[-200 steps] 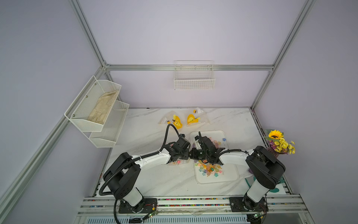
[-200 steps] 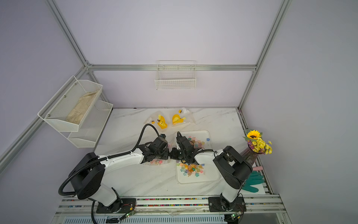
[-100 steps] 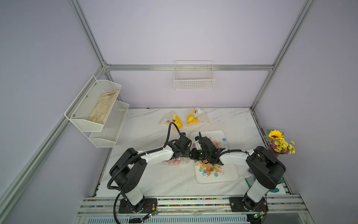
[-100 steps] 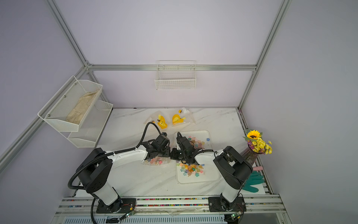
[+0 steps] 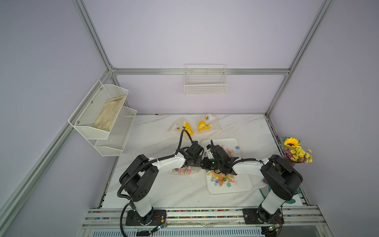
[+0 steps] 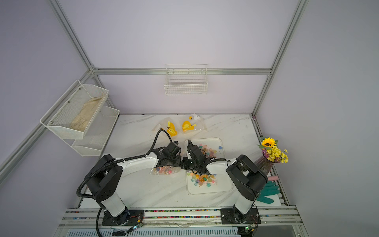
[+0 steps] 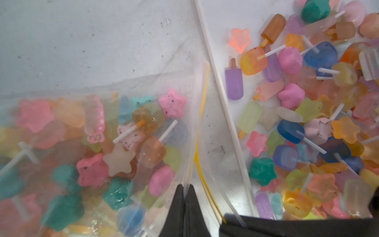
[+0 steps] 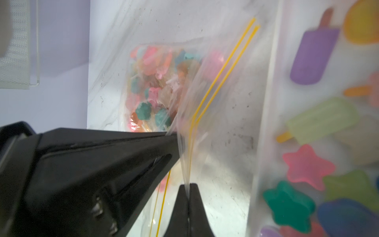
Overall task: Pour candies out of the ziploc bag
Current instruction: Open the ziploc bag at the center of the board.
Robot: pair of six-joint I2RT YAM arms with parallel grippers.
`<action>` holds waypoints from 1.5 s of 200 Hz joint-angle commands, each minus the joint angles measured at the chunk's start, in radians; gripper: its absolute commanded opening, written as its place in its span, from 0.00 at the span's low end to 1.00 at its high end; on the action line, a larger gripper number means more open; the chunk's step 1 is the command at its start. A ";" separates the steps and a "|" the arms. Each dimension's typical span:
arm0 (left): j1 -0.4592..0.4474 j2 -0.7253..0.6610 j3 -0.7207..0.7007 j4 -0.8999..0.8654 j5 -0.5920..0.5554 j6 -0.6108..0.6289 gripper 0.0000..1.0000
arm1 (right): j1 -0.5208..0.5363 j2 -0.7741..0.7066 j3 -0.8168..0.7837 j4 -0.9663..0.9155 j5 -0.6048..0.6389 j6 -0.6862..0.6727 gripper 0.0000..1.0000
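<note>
Fingers (image 7: 178,207) of the left gripper (image 7: 185,187) are pressed together, pinching the clear film of the ziploc bag (image 7: 143,86) beside its yellow zip line. Right gripper (image 8: 188,186) is likewise clamped on the film at the bag's mouth. Bag rests on the marble table (image 5: 164,190), mouth at the white tray (image 5: 229,192) rim. Many candies (image 7: 92,170) sit inside the bag (others lie piled on the tray).

We see a white marble-patterned tabletop (image 5: 164,190). On it lie a white rectangular plastic tray (image 5: 229,191), a clear ziploc bag (image 5: 182,170) just beside the tray's left rim, and two clear packets with yellow contents (image 5: 185,128) near the back. A vase of yellow flowers (image 6: 263,164) and a teal glove (image 6: 267,192) sit at the tabletop's right edge.
</note>
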 commanded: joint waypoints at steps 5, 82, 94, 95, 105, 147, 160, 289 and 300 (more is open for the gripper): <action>0.018 -0.067 0.050 -0.021 -0.048 0.011 0.00 | -0.001 -0.028 -0.006 -0.023 0.031 0.031 0.00; 0.033 -0.238 -0.056 -0.064 -0.106 -0.011 0.00 | -0.003 0.011 0.007 -0.067 0.065 0.060 0.00; 0.033 -0.253 -0.065 -0.066 -0.106 -0.015 0.00 | -0.002 0.010 0.008 -0.070 0.069 0.060 0.00; 0.033 -0.254 -0.066 -0.066 -0.105 -0.015 0.00 | -0.003 0.010 0.008 -0.069 0.070 0.060 0.00; 0.033 -0.263 -0.071 -0.064 -0.100 -0.018 0.00 | -0.003 0.008 0.010 -0.070 0.072 0.058 0.00; 0.033 -0.251 -0.070 -0.055 -0.071 -0.014 0.00 | -0.003 -0.010 0.028 -0.035 0.050 0.004 0.05; 0.033 -0.245 -0.068 -0.049 -0.064 -0.012 0.00 | -0.003 -0.016 0.033 -0.017 0.036 -0.012 0.14; 0.033 -0.240 -0.066 -0.037 -0.052 -0.009 0.00 | -0.004 0.078 0.172 -0.060 0.057 -0.055 0.07; 0.033 -0.245 -0.070 -0.040 -0.059 -0.011 0.00 | -0.004 0.056 0.154 -0.069 0.087 -0.037 0.00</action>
